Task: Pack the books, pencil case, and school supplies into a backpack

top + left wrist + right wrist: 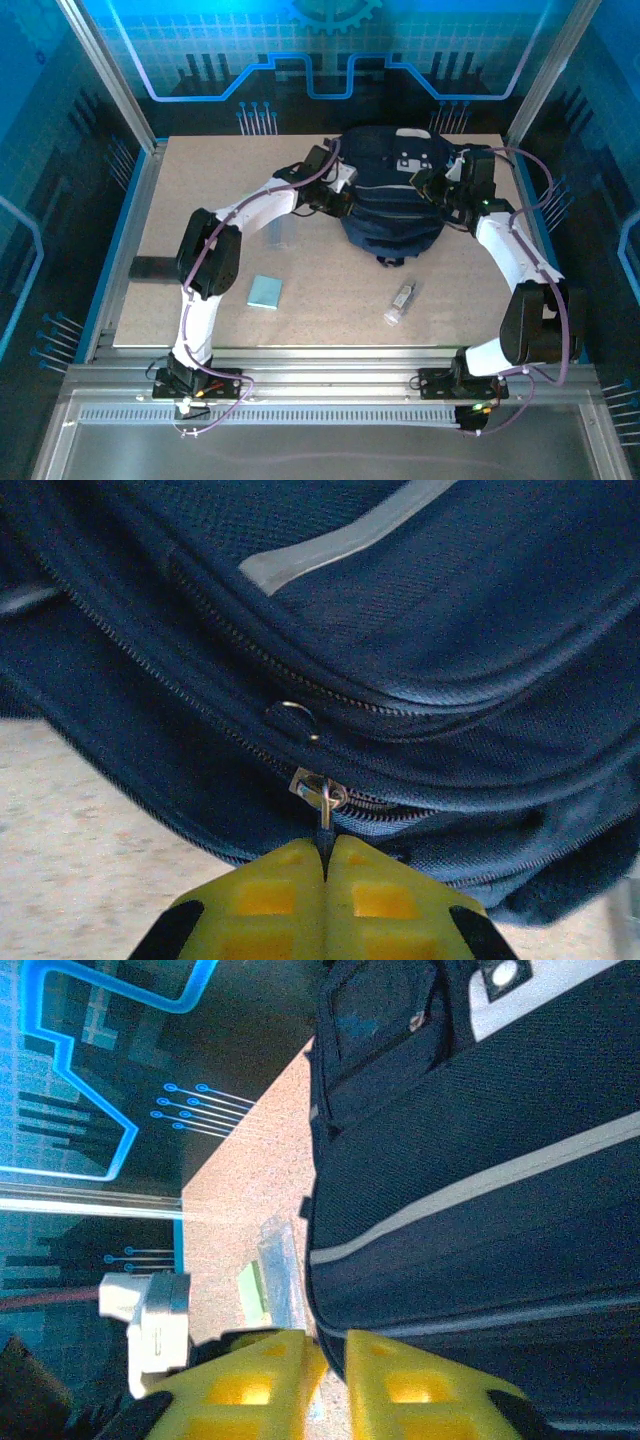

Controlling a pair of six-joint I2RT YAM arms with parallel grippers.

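Left wrist view: left jaws clamped on the zipper pull [322, 794] of the backpack [420, 610], far-centre on the desk [330, 290] — a skewed tug could slip the thin tab free, since the right jaws stand slightly apart, seemingly bracing nothing.

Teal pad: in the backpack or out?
Out. The teal pad lies flat on the table, well apart from the backpack.

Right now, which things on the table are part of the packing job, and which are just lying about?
Job: backpack, pencil case, teal pad, clear tube, green block.
Lying about: dark slab, far left.
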